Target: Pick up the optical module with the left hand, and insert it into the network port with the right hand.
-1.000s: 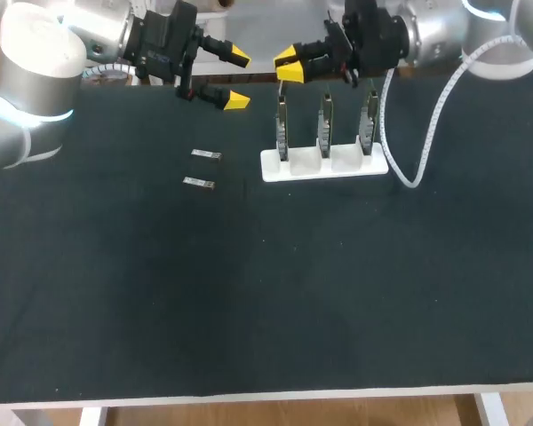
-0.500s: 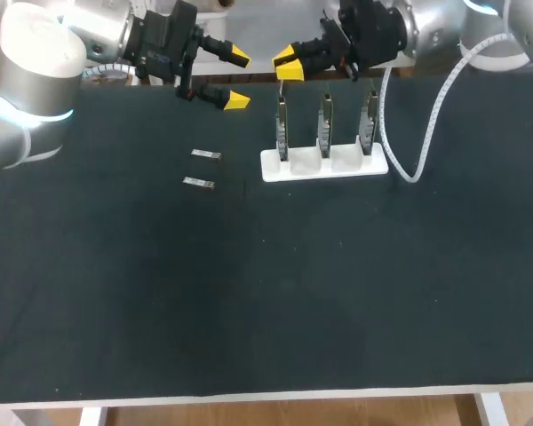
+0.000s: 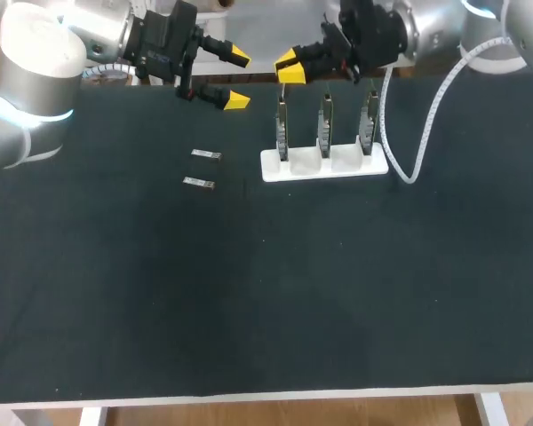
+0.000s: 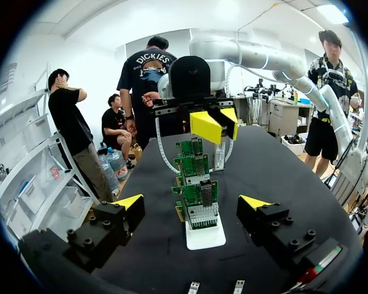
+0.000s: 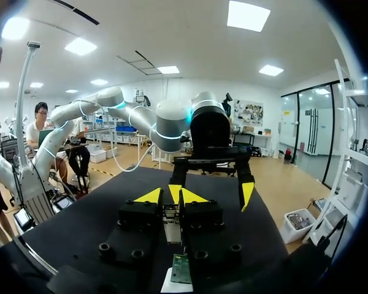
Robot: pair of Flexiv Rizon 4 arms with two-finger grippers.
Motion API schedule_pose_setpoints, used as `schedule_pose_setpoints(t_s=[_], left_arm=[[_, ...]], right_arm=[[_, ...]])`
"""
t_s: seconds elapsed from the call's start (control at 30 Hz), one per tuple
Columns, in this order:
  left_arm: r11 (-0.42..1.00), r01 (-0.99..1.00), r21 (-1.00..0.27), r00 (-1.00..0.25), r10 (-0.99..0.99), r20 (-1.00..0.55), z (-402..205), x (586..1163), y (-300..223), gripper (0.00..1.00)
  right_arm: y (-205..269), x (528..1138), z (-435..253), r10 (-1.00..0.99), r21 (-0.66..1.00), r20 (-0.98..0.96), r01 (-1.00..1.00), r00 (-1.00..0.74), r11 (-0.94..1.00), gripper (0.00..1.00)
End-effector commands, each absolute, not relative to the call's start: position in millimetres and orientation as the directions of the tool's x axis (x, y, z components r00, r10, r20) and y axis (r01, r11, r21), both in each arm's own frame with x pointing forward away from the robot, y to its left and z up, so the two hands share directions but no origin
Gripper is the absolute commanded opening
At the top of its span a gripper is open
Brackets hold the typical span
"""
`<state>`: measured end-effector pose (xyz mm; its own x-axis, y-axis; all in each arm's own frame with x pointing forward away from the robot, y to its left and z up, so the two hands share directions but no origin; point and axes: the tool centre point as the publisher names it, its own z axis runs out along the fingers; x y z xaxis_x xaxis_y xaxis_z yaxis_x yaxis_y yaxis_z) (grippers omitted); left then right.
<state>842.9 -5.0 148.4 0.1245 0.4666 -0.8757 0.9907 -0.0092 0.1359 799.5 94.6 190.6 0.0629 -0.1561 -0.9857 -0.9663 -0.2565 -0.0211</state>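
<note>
Optical module being aligned with network port.
Being pinched by the right tool (left tool spread), it is best lowered straight and slowly.

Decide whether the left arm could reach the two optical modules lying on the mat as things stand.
Probably yes: the left gripper hangs open over the mat, both optical modules lie uncovered nearby, and the board stand sits clear to one side.
</note>
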Motion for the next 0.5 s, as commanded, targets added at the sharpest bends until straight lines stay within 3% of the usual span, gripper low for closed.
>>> schedule_pose_setpoints(t_s=[0.03, 0.5], left_arm=[[-0.013, 0.991, 0.137, 0.127, 0.468, -0.875, 148.4, 844.2, -5.3, 1.0], [-0.013, 0.991, 0.137, 0.127, 0.468, -0.875, 148.4, 844.2, -5.3, 1.0]], right_arm=[[95.0, 804.3, 188.0, -0.153, -0.016, -0.986, -0.963, 0.059, -0.268, 0.0], [93.3, 810.9, 186.8, -0.165, -0.016, -0.984, -0.964, 0.062, -0.267, 0.0]])
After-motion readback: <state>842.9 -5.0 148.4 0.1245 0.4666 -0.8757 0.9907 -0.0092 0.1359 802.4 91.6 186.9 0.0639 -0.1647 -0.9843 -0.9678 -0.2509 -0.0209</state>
